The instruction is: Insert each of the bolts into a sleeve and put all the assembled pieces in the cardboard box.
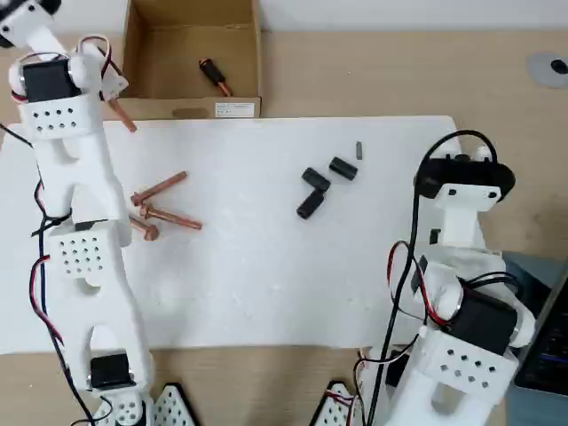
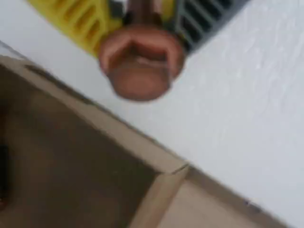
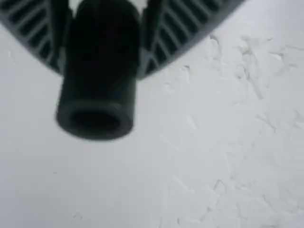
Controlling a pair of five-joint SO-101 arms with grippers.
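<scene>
Left wrist view: left gripper (image 2: 141,19) clamped on a bolt (image 2: 141,64) just beside the cardboard box (image 2: 142,152). The right gripper (image 3: 102,28) clamps a sleeve (image 3: 97,90) above the worktop (image 3: 213,142). If tilted, the bolt could miss the bore.

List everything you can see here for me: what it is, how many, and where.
box: one, brown cardboard, beyond the mat.
assembled piece: one, black and copper, in the box.
bolts: four, copper; three on the mat by the left arm, one held by the box.
sleeves: four, black; three on the mat, one held.
pin: one, grey, beside the sleeves.
mat: one, white, on the table.
table: one, tan.
disc: one, grey, far corner.
arms: two, white; left gripper grips a bolt, right gripper a sleeve.
</scene>
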